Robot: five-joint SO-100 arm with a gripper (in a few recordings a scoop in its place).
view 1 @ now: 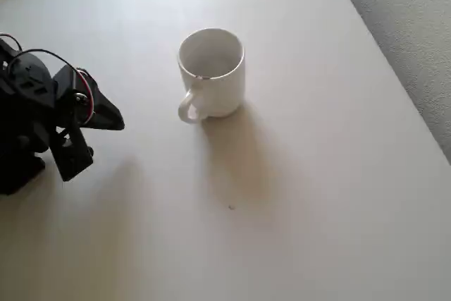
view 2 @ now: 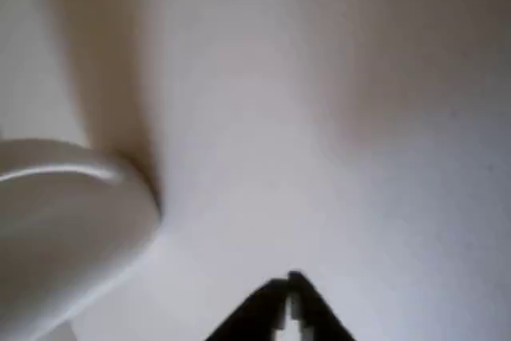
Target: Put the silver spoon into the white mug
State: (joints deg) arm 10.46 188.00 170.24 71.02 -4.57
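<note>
- In my wrist view the gripper [view 2: 289, 289] has its two dark jaws pressed together at the tips, nothing between them, hanging over bare table [view 2: 335, 117]
- From overhead I see the gripper [view 1: 106, 119] at the left edge, well apart from the white mug [view 1: 211, 72], its arm cut off by the frame
- The mug stands upright near the table's middle, loop handle toward the lower left in the overhead view
- Inside it looks white; a small dark glint sits at the rim above the handle, and I cannot tell whether that is the silver spoon
- The wrist view catches a blurred, cropped part of the mug [view 2: 64, 221] at lower left, interior hidden
- Grey carpet [view 1: 416, 26] shows past the table's right edge overhead
</note>
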